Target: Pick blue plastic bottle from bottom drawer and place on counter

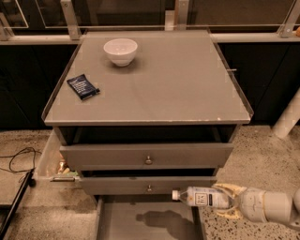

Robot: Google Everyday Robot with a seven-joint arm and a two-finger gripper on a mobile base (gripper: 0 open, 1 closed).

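Tool (223,200) around blue plastic bottle (199,197) over bottom drawer (126,224), knobbed drawer (112,186) alongside.

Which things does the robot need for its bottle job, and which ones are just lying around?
For the job: blue plastic bottle, held sideways by the gripper at lower right, over the open bottom drawer; the counter.

Just lying about: white bowl and dark blue snack packet, both on the counter; black cable on the floor at left.

Speckled floor (262,152) is seen under the tool (226,200), low right; dark glazed panels (225,11) with metal posts (70,18) are set behind.
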